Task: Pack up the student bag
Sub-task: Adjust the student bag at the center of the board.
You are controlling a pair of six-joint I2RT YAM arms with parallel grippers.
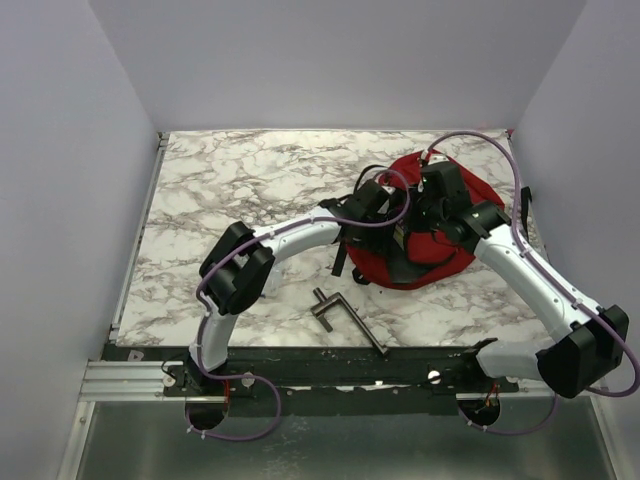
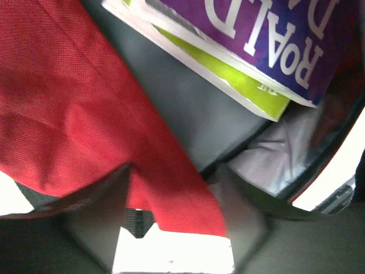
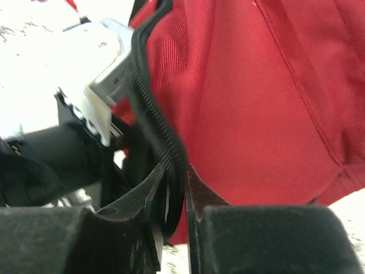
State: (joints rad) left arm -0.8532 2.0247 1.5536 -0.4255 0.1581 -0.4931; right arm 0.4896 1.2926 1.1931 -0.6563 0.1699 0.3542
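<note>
Finds the student bag (image 1: 420,255) toward the tabletop's (image 1: 230,170) far right corner, both arms at its mouth. Holds left gripper (image 2: 171,177) wide astride the red flap (image 2: 85,114), books (image 2: 256,40) just ahead inside. Pinches the black zipper rim (image 3: 151,108) in right gripper (image 3: 174,188), rim running lengthwise between the pads.

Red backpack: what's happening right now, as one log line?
bag: student bag open on table, books inside | left hand: open around red flap | right hand: pinching zipper edge
</note>
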